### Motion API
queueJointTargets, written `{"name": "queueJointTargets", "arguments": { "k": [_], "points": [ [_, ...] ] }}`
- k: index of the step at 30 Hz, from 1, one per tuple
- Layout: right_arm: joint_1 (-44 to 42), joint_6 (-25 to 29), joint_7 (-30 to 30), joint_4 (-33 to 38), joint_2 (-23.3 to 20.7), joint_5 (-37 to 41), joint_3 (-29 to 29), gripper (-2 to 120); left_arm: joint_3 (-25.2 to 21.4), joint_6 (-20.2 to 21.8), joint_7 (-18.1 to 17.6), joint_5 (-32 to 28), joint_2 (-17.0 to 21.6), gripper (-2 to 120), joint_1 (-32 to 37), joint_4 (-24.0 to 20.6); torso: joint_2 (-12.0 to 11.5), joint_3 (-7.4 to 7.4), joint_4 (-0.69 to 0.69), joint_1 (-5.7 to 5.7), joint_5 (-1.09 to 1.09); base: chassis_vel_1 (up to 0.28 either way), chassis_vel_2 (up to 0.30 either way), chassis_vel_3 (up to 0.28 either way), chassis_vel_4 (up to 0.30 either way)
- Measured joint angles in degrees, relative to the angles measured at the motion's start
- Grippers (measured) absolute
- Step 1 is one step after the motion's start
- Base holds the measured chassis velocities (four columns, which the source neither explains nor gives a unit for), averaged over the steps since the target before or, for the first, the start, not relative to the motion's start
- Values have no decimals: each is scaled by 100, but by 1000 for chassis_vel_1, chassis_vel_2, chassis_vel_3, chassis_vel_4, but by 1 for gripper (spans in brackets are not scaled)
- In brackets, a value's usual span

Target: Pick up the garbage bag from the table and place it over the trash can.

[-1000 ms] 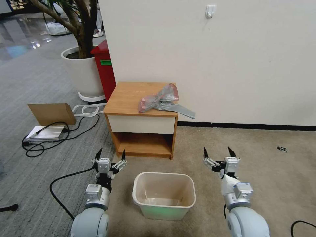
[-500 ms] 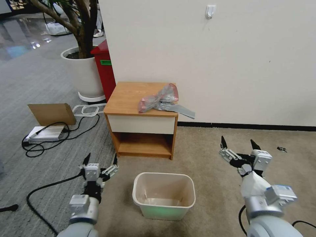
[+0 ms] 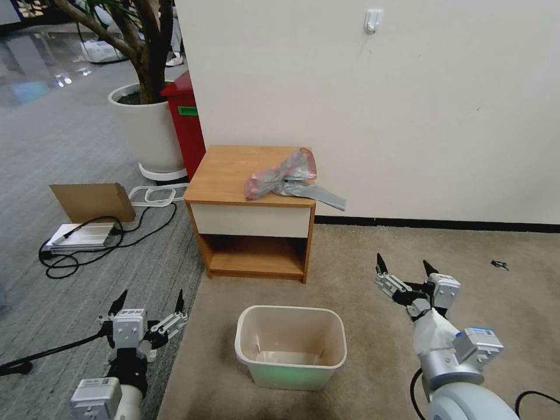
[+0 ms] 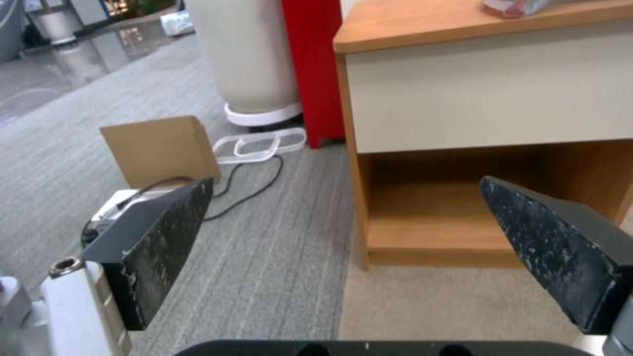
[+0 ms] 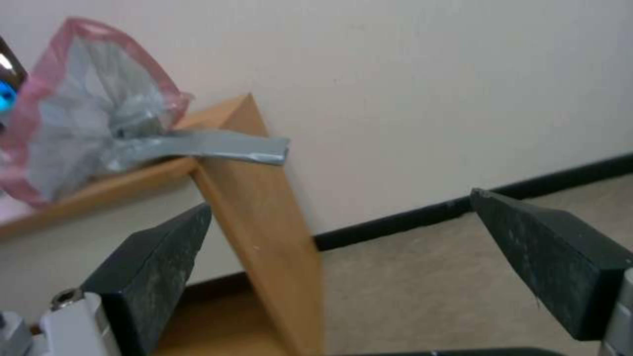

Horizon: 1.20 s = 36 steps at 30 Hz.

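The garbage bag [image 3: 290, 178] is lying crumpled on top of the table [image 3: 227, 172], toward the table's right front corner; it is thin, crinkly grey plastic with a pink-red edge, and one flat grey strip of it is hanging out past the table's right edge. In the right wrist view the garbage bag [image 5: 86, 109] is showing its pink rim puffed open, with that grey tail drooping over the table's corner [image 5: 257, 198]. Part of the bag is being cut off at the border of that view, and in the left wrist view just a scrap of it is peeking over the table [image 4: 488, 89], too little to make out its shape. The trash can [image 3: 290, 346] is standing on the carpet in front of the table, a little apart from it, with its mouth uncovered. The left gripper [image 3: 149, 304] is hovering in front of the table and off to its left, over the grey floor, its fingers spread wide around nothing. The right gripper [image 3: 405, 268] is hanging in front of the table and to its right, fingers likewise wide apart and empty. Compared with half a second ago, the left gripper is sitting higher and farther left of the table, while the right gripper is sitting slightly closer to the table's side; the bag, table and can are lying just where they were.
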Motion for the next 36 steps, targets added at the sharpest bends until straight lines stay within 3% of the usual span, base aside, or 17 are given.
{"name": "queueJointTargets", "arguments": {
  "k": [2, 4, 5, 9, 12, 14, 25, 36],
  "points": [
    [171, -39, 58, -116, -34, 566, -11, 100, -125, -157, -15, -158, 76, 100, 130, 3, 0, 0, -1, 0, -1, 0, 0, 0, 0],
    [531, -87, 221, -362, -67, 1675, -57, 100, -284, -394, -44, -364, 178, 100, 341, 13, 0, 0, 1, 0, 0, 0, 0, 0, 0],
    [531, -87, 221, -362, -67, 1675, -57, 100, -284, -394, -44, -364, 178, 100, 341, 13, 0, 0, 1, 0, 0, 0, 0, 0, 0],
    [1315, -120, 792, -929, -66, 3452, -150, 100, -307, -445, -47, -399, 194, 100, 372, 27, 0, 1, 0, 0, 0, 0, 0, 0, 0],
    [1623, -118, 988, -1162, -42, 4055, -161, 100, -313, -470, -47, -414, 198, 100, 381, 30, 0, 1, 0, 0, 1, 0, 0, 0, 0],
    [2162, -111, 1255, -1634, 13, 4940, -147, 100, -458, -822, -48, -611, 272, 100, 561, 34, 0, 1, 1, 0, 2, 0, 0, 0, 0],
    [3418, -100, 1375, -3007, 188, 6144, -153, 100, -566, -1045, -24, -738, 296, 100, 676, 45, 0, 1, -1, 0, 0, 0, 0, 0, 0],
    [4385, -83, 1280, -4192, 430, 6216, -170, 99, -677, -1179, 40, -821, 242, 100, 767, 49, 0, 1, 0, 0, 0, 0, 0, 0, 0]
  ]
}}
